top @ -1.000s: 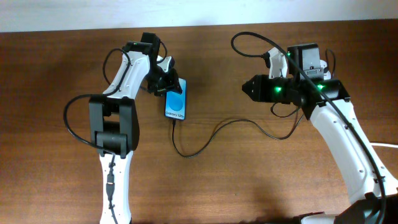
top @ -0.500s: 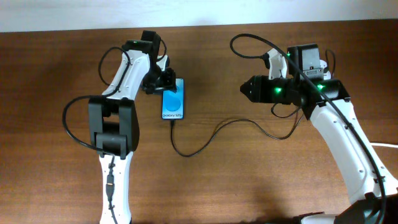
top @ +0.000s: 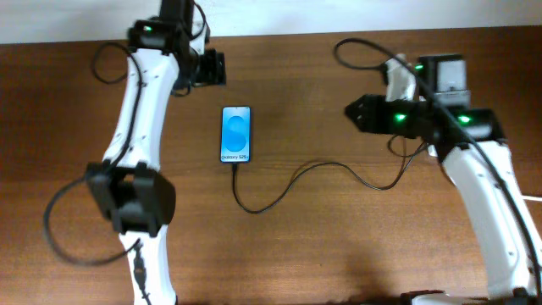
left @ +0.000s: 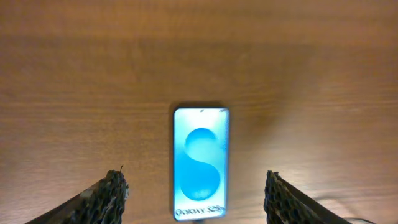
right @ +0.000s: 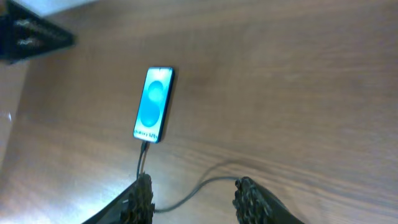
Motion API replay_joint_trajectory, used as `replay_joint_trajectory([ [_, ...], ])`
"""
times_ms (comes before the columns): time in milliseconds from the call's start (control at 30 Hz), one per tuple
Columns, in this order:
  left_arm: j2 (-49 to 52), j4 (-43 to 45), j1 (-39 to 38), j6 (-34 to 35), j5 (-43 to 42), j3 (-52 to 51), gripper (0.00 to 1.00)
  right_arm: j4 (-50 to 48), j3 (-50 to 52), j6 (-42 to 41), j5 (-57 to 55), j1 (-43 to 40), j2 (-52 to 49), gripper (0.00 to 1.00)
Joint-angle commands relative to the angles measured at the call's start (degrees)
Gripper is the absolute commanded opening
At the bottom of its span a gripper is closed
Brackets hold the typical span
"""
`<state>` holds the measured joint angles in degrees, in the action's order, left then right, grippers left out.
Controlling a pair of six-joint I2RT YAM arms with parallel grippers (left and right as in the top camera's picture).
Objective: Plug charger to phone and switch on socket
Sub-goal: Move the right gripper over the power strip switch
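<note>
The phone lies flat on the wooden table with its blue screen lit. It also shows in the left wrist view and the right wrist view. The charger cable meets the phone's near edge, loops across the table and runs under the right arm; it also shows in the right wrist view. My left gripper is open and empty beyond the phone's far end, looking down on it. My right gripper is open and empty, well right of the phone. The socket is out of view.
A piece of thick white cord shows at the right edge of the overhead view. The table's far edge runs just behind the left gripper. The robots' own black cables hang in loops by both arms.
My left gripper has let go of the phone and pulled back toward the far edge. The phone now lies straight instead of tilted. My right arm has shifted slightly right.
</note>
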<state>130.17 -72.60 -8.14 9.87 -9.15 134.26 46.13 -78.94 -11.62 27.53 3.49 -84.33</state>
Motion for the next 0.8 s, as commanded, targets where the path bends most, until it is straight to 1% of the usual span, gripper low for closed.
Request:
replay_joint_trajectory([
  [0, -9.8, -1.1, -0.1, -0.2, -1.2, 1.5, 0.73, 3.2, -5.0, 0.9, -1.0, -7.9, 3.8, 0.46],
  [67, -12.8, -1.9, -0.1, -0.2, -1.6, 1.5, 0.73, 3.8, -5.7, 0.9, -1.0, -13.6, 4.8, 0.46],
  [200, -14.7, -5.4, -0.1, -0.2, -1.5, 1.4, 0.82, 3.9, -5.7, 0.9, -1.0, -27.5, 5.1, 0.47],
  [233, -14.7, -6.0, -0.1, -0.2, -1.5, 1.4, 0.82, 3.8, -5.7, 0.9, -1.1, -30.3, 5.0, 0.51],
  [267, -14.7, -6.3, -0.1, -0.2, -1.5, 1.4, 0.96, 3.1, -5.7, 0.9, -1.3, -33.8, 4.3, 0.52],
  [300, -14.7, -6.2, -0.1, -0.2, -1.5, 1.4, 1.00, 2.7, -5.7, 0.9, -1.3, -35.0, 3.8, 0.52],
  [333, -14.7, -6.2, -0.1, -0.1, -1.5, 1.4, 0.99, 2.2, -5.7, 0.9, -1.3, -36.9, 2.3, 0.54],
  [367, -14.7, -6.3, -0.1, -0.2, -1.5, 1.4, 1.00, 1.8, -5.7, 0.9, -1.3, -37.9, 1.1, 0.56],
  [500, -14.7, -6.5, -0.1, -0.1, -1.5, 1.4, 1.00, -1.8, -5.7, 0.8, -1.3, -41.9, -7.7, 0.57],
  [567, -14.7, -6.6, -0.1, -0.2, -1.5, 1.4, 1.00, -3.9, -5.7, 0.9, -1.4, -42.6, -11.9, 0.57],
  [633, -14.7, -6.6, -0.1, -0.1, -1.5, 1.4, 0.99, -7.2, -5.7, 0.9, -3.8, -42.5, -16.6, 0.62],
  [733, -14.7, -6.6, -0.1, -0.2, -1.5, 1.4, 0.99, -10.4, -5.7, 0.9, -4.3, -42.5, -21.3, 0.63],
  [767, -14.7, -6.6, -0.1, -0.1, -1.5, 1.4, 1.00, -11.6, -5.7, 0.9, -4.3, -42.5, -23.5, 0.77],
])
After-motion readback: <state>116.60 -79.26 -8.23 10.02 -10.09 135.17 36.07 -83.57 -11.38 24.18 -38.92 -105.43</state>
